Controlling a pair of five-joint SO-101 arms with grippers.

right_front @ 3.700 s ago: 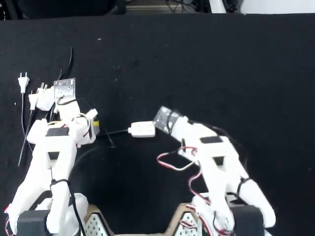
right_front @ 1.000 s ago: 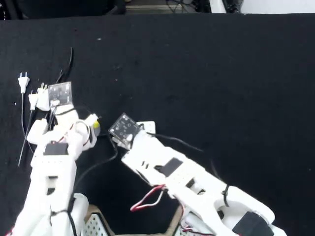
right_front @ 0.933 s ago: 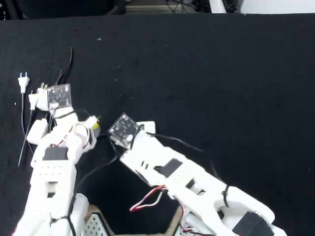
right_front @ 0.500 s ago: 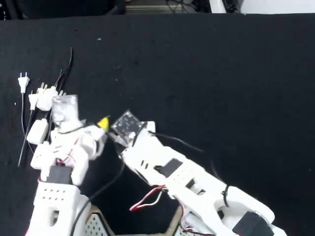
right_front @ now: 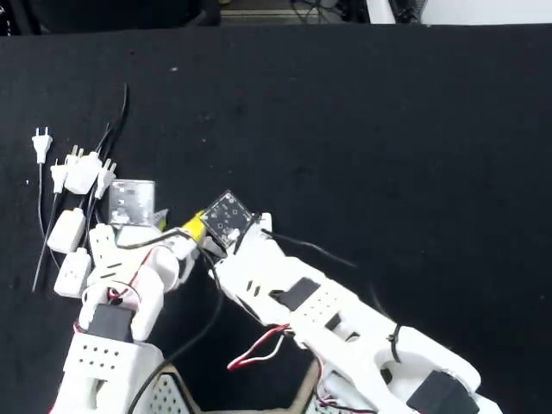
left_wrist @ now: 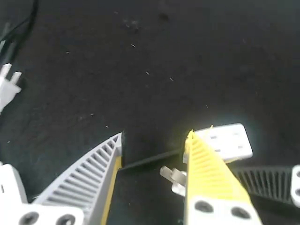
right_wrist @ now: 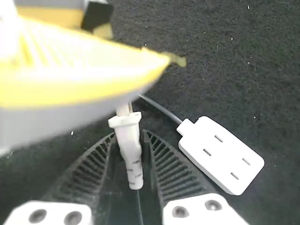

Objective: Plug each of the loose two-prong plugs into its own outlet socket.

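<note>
Right pincer [right_wrist: 129,137] is gripping a white two-prong plug [right_wrist: 130,157] by its body, with a dark ribbed finger pressing on each side. Socket strip [right_wrist: 221,161] is lying flat on the black worktop [right_wrist: 234,51] just beside this pincer. Its slots are facing up, it is not touching the plug, and a thin black lead is running from one end.

Left pincer [left_wrist: 154,138] is standing part open and gripping nothing. The held plug's prongs [left_wrist: 169,174] are showing close to one of its yellow-faced fingers [left_wrist: 206,173]. The socket strip [left_wrist: 226,140] is lying just past that finger.

From above, the left pincer [right_front: 191,226] and the right arm [right_front: 302,297] are meeting left of the worktop's middle, toward the near edge. One end of the socket strip [right_front: 262,222] is showing beside them.

Loose plugs [right_front: 82,172] are lying bunched near the left edge, with a lone plug [right_front: 40,142] nearest that edge. Two white blocks on leads [right_front: 67,231] are lying just nearer than the bunch; what they are, I cannot tell.
</note>
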